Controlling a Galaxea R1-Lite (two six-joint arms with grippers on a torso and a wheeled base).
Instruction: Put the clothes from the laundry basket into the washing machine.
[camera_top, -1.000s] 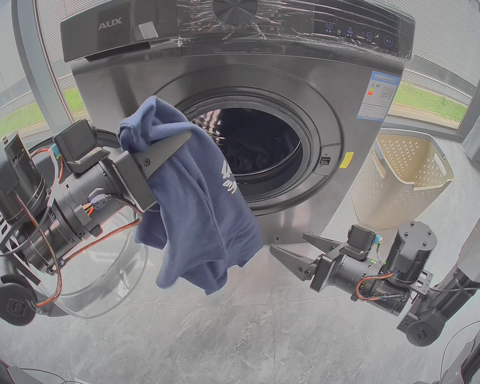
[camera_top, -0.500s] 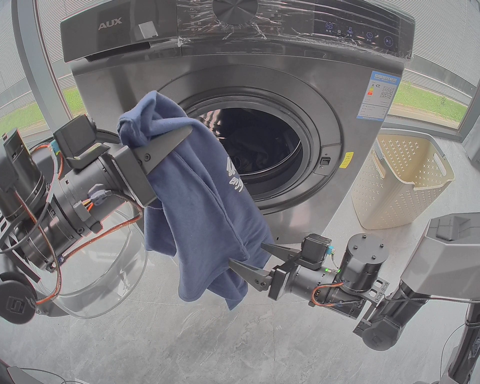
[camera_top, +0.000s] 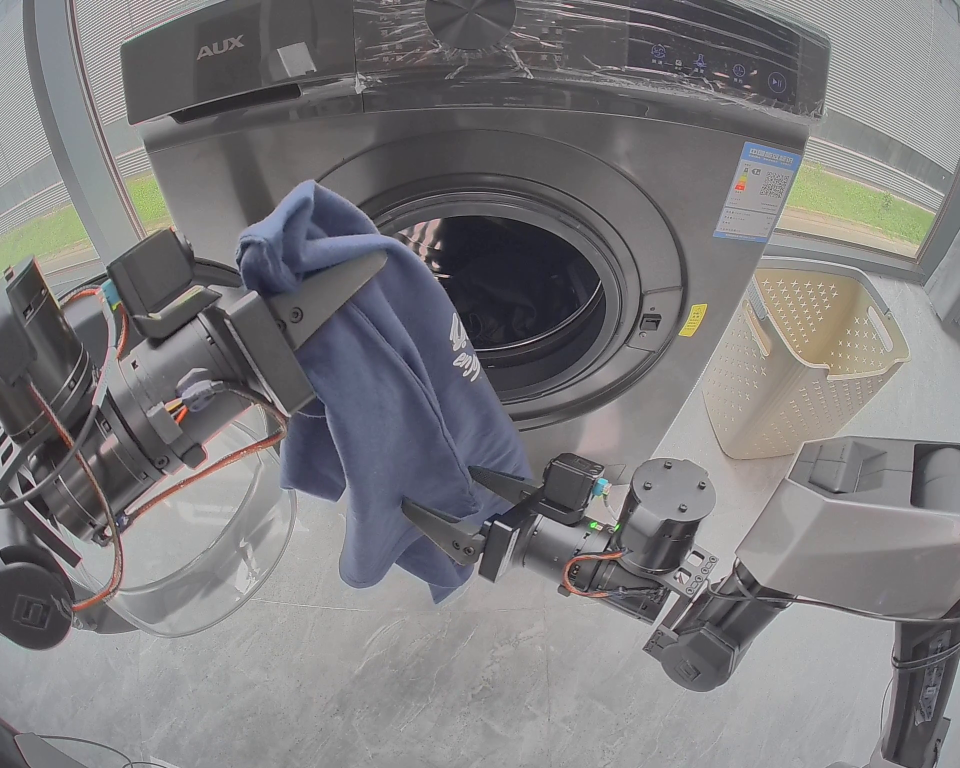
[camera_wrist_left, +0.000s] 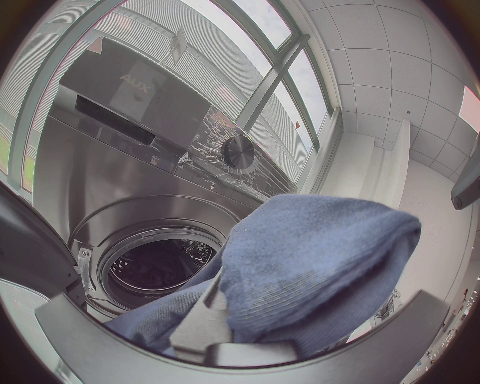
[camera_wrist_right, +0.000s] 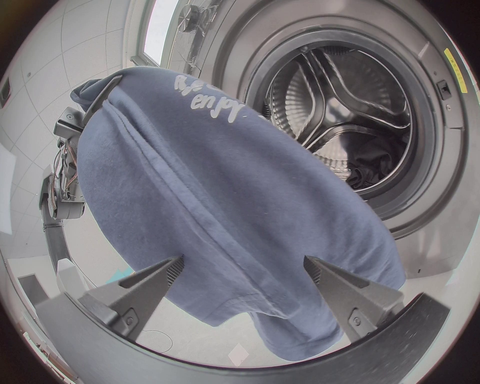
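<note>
My right gripper (camera_top: 440, 492) is wide open at the lower part of the blue shirt (camera_top: 400, 400), gripping nothing. My left gripper (camera_top: 350, 275) pinches the shirt's top, holding it before the washing machine (camera_top: 620, 180); the laundry basket (camera_top: 810, 360) stands beside it.

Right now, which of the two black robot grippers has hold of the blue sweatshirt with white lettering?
The left gripper, shut on the bunched top of the blue sweatshirt. The right gripper is open, fingers spread, by its lower part.
</note>
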